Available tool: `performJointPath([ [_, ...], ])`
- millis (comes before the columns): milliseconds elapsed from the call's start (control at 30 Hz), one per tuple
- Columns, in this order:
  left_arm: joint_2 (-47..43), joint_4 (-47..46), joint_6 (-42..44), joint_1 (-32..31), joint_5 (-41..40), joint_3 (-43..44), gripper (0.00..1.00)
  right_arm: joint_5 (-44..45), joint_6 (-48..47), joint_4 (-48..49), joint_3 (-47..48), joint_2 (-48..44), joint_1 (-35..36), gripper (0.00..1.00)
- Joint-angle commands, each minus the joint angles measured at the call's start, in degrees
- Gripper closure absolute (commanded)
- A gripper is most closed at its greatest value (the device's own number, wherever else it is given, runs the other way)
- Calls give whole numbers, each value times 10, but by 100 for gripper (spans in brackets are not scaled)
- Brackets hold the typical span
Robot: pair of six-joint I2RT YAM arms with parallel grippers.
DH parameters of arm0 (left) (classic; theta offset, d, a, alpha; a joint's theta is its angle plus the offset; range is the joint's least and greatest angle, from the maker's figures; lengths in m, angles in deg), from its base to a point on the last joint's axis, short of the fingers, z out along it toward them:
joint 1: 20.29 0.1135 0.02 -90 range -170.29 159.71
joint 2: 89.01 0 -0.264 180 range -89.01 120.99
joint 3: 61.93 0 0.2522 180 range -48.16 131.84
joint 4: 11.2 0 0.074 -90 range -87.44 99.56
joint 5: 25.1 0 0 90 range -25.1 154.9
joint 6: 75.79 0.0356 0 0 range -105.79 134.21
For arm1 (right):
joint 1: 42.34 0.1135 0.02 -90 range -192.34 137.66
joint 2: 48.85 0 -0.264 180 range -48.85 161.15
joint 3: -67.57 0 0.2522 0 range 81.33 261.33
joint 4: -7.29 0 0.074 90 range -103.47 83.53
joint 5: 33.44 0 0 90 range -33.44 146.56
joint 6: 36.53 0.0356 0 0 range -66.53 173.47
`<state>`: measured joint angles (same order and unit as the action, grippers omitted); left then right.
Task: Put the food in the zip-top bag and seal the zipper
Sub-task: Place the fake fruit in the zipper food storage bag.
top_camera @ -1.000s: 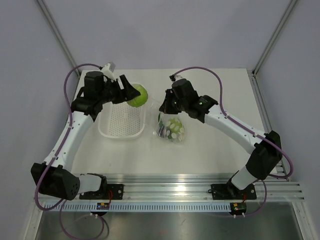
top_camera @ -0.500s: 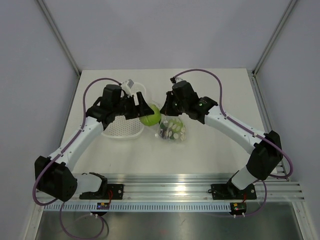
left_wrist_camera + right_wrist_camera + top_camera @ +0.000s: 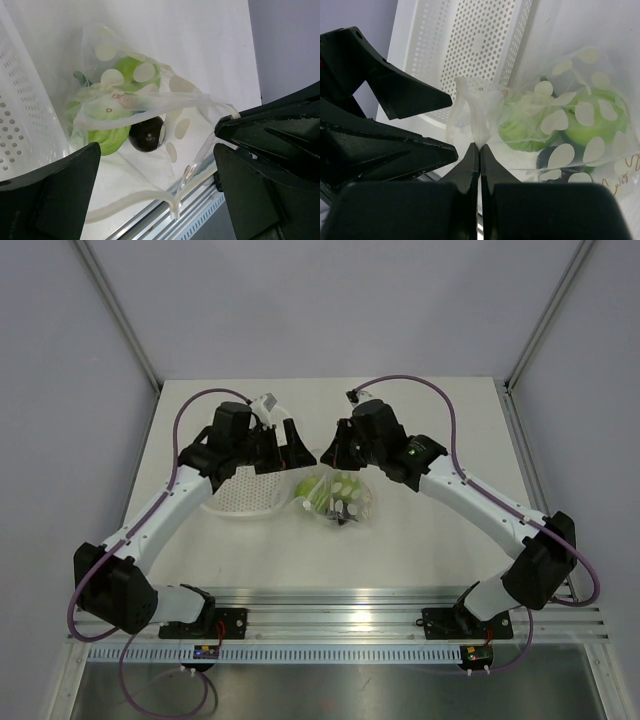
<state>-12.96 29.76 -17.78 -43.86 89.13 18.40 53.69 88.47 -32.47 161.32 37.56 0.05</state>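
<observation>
The clear dotted zip-top bag (image 3: pixel 338 496) lies on the table right of the tray, its mouth held open. Inside it I see lime-green food (image 3: pixel 102 134) and a small dark piece (image 3: pixel 146 134); they also show in the right wrist view as the green food (image 3: pixel 587 125) and the dark piece (image 3: pixel 549 158). I cannot make out the chili pepper on its own. My left gripper (image 3: pixel 293 454) is open and empty just above the bag's mouth (image 3: pixel 157 156). My right gripper (image 3: pixel 334 454) is shut on the zipper strip (image 3: pixel 476 117) at the mouth edge (image 3: pixel 479 146). The zipper (image 3: pixel 145 194) is unsealed.
The white perforated tray (image 3: pixel 243 502) sits left of the bag, partly under my left arm, and fills the far side of the right wrist view (image 3: pixel 470 40). The two grippers are close together, almost touching. The aluminium rail (image 3: pixel 330 615) runs along the table's near edge.
My left gripper carried the lime-green ball from above the tray rightward to the bag and let go. The ball now lies inside the bag and the left jaws are open.
</observation>
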Motion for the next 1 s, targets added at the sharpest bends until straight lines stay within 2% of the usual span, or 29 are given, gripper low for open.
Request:
performJointPath([
  [0,-11,-8,7,-2,-3,37,1,-6,2,22,-1,-29,4,100],
  [67,-30,-7,10,-2,-5,47,2,-3,0,16,-2,-34,4,100],
  [233,-61,21,56,-2,-36,52,25,-6,-13,10,-2,-38,4,100],
  [267,-57,33,62,-1,-47,49,27,-7,-17,8,-1,-39,4,100],
  [333,-52,53,78,-2,-68,24,27,-13,-29,1,3,-41,4,100],
  [467,-57,37,78,-2,-67,-34,12,-12,-54,-15,6,-45,4,100],
  [567,-59,23,77,-2,-59,-63,11,-19,-64,-19,7,-44,4,100],
  [767,-35,-10,71,-6,-39,-100,21,-33,-74,-20,10,-44,4,100],
  [967,-2,-41,49,-15,-37,-100,35,-38,-85,-24,15,-50,4,100],
])
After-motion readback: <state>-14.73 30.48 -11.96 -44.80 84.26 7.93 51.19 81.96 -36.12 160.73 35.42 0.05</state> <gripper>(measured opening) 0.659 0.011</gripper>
